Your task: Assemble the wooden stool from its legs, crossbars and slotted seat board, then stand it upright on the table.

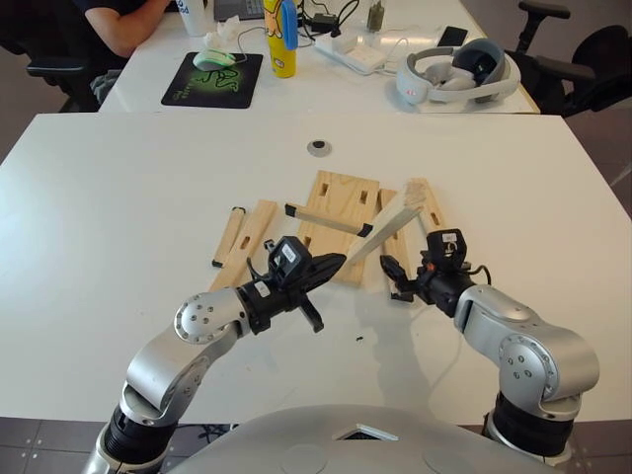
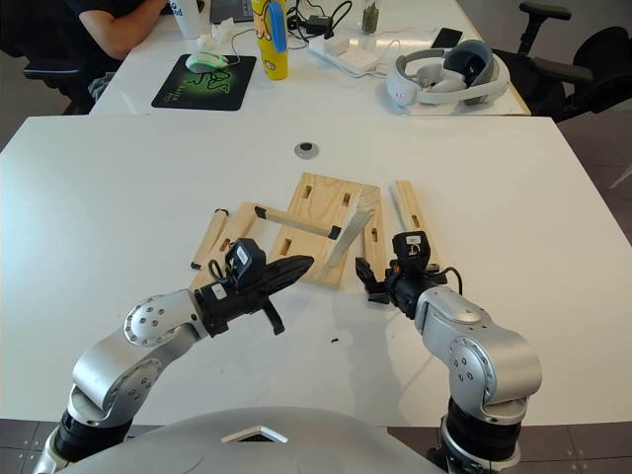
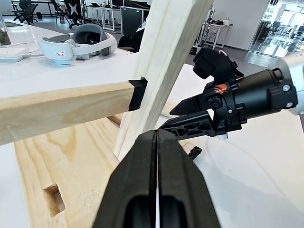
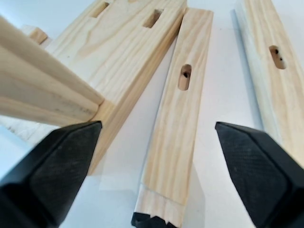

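Table (image 1: 118, 197), white and wide, carries the stool parts at its middle, with a small round grommet (image 1: 318, 148) set in the top beyond them. The slotted seat board (image 1: 336, 193) lies flat. The left gripper (image 1: 336, 264) has its fingers pressed together on nothing, beside a raised leg (image 1: 387, 223), which slants up toward the far right. A crossbar (image 1: 329, 220) (black-capped at both ends) meets that leg and stretches left over the board. The right gripper (image 1: 398, 280), fingers spread wide and holding nothing, hovers just right of the raised leg, above a second leg (image 4: 178, 118) that lies flat on the table. A third leg (image 1: 247, 245) and a short rod (image 1: 229, 237) lie left of the board. Behind stands another desk (image 1: 326, 94) with a mouse pad (image 1: 212, 79), a yellow bottle (image 1: 281, 38) and a headset (image 1: 459, 71). Office chairs (image 1: 592, 54) stand at the far right.
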`<control>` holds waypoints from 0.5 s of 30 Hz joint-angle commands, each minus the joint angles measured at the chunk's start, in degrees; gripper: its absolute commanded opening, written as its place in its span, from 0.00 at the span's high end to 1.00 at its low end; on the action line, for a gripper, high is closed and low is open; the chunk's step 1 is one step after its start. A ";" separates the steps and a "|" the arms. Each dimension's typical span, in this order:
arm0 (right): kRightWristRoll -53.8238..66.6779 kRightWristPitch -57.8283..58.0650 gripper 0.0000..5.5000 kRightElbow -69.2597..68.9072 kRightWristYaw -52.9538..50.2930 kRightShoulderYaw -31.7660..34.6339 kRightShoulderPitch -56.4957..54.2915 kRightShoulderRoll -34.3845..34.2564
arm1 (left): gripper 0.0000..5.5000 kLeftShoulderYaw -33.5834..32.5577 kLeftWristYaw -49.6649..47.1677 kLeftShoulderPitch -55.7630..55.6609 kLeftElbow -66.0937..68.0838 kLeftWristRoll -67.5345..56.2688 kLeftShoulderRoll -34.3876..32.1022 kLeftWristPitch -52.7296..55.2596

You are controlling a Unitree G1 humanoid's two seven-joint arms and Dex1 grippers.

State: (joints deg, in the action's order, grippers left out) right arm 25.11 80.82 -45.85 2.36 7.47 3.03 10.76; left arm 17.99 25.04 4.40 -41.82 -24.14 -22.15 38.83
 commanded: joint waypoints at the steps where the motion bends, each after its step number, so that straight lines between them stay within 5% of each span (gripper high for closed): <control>1: -2.45 -1.72 0.19 1.54 -1.38 -1.86 2.14 -0.76 | 1.00 0.14 1.04 -1.58 0.68 -0.25 -0.50 0.36; 8: -5.48 -6.24 0.19 5.00 -2.12 -4.60 4.00 -3.10 | 1.00 0.06 2.55 -2.71 1.49 -0.68 -1.30 0.52; 15: -8.53 -10.74 0.36 9.96 -2.06 -8.09 3.42 -2.43 | 1.00 -0.51 3.51 -3.68 2.15 -0.94 -1.56 0.63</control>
State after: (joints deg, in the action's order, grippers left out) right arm 17.87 71.46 -37.27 0.53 0.18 6.66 8.04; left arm 17.89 28.29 1.83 -40.18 -24.75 -23.40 38.88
